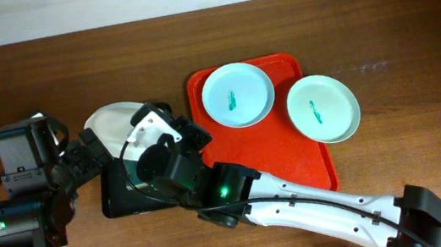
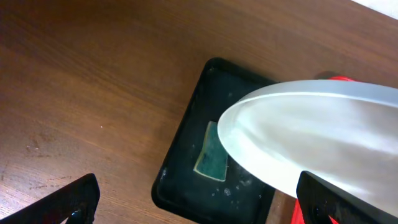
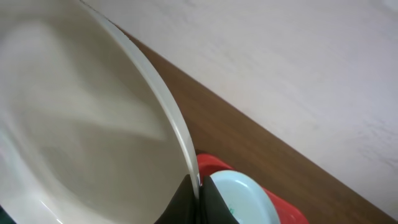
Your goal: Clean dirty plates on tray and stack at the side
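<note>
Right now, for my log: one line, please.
right gripper: holds white plate | sponge: in black tray | blue plate: on red tray

Seen from overhead, the right arm covers the right part of the black tray point(image 1: 116, 204) and the lower left corner of the red tray point(image 1: 284, 153). Only the upper left of the white plate point(image 1: 109, 119) shows; the rest lies under both wrists.

In the left wrist view this plate is a blur running off the right edge. It hides part of the sponge point(image 2: 210, 158) and nearly all of the red tray. The left end effector point(image 2: 198, 177) shows only two finger stubs, cut by the bottom edge.

In the right wrist view the plate is blurred and cut off at the left and below. The right end effector point(image 3: 198, 200) shows as dark slivers either side of its rim. The pale blue plate point(image 3: 242, 196) is cut by the bottom edge.
</note>
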